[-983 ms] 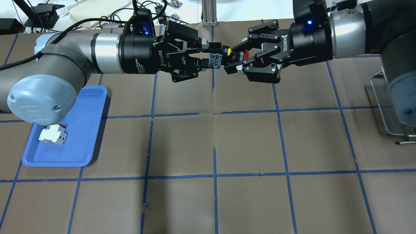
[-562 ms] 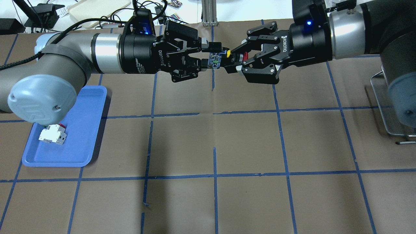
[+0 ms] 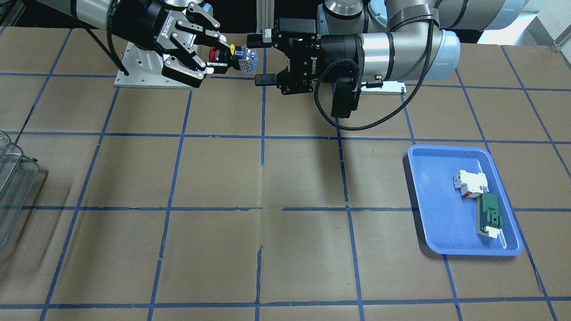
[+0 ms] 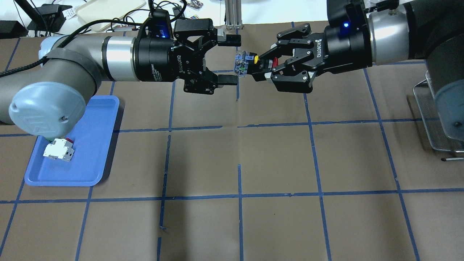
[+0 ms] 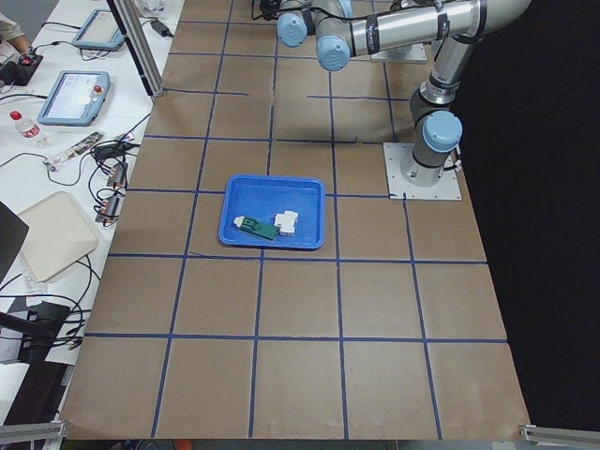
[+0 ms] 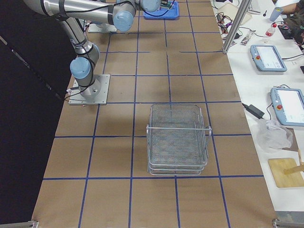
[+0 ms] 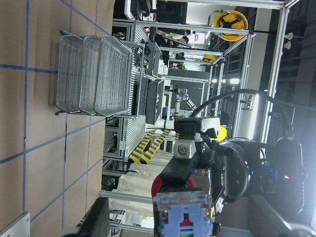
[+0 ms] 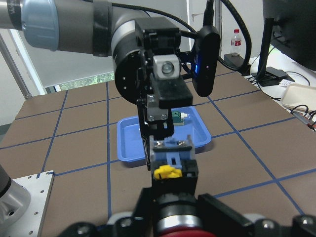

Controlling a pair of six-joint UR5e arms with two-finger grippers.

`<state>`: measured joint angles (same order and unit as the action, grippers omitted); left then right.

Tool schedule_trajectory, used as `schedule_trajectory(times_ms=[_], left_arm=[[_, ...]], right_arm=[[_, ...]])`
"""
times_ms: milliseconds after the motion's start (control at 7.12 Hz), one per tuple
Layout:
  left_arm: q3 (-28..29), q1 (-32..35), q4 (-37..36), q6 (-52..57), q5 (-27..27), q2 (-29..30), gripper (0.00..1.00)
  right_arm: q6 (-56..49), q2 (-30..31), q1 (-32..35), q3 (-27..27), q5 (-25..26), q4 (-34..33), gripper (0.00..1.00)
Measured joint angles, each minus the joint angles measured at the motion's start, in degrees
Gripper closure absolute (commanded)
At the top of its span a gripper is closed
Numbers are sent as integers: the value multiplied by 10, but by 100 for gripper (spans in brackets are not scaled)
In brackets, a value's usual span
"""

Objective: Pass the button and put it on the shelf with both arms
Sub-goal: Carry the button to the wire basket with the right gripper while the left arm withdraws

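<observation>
the left gripper (image 4: pixel 229 59) has just opened wide and let go, so the button (image 4: pixel 250 63) in mid-air is now held only by the closed right gripper (image 4: pixel 261 66), and the handover looks done.

The button (image 4: pixel 253 62) has a round red cap, a black cylindrical body, a yellow tab and a grey-blue rear block. It lies horizontal in the air above the bench (image 4: pixel 275 156), clamped at its cap end by the right end effector (image 4: pixel 261 67), rear block pointing at the left end effector (image 4: pixel 228 58), whose fingers (image 4: pixel 229 40) stand spread apart. The shelf (image 6: pixel 177 138), a tiered silvery wire rack with rounded corners, stands upright on the bench, well apart from the button.
</observation>
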<state>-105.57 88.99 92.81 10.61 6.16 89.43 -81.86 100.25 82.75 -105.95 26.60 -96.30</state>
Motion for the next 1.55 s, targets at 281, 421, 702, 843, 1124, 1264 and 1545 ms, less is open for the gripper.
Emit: schedule_trajectory(times_ms=[281,421,702,843,1124,1264,1545], left_arm=[[20,-2,-38,-68,88,0,0],[37,-3,-76,-128,170,1,0],[74,0,-104,-196,329,0,0],[98,9,-97,-213,420,-1,0],[144,33,-59,-221,619,-6,0],[154,38,-48,-214,713,-8,0],[155,37,-47,-177,850,-5,0]], right_arm=[[5,-2,-9,14,64,-2,100],[10,-3,-22,18,81,-2,100],[14,-3,-74,26,151,2,100],[14,-4,-106,37,212,3,100],[26,-19,-165,69,347,5,100],[39,-38,-189,92,429,6,100],[52,-87,-209,148,594,19,100]])
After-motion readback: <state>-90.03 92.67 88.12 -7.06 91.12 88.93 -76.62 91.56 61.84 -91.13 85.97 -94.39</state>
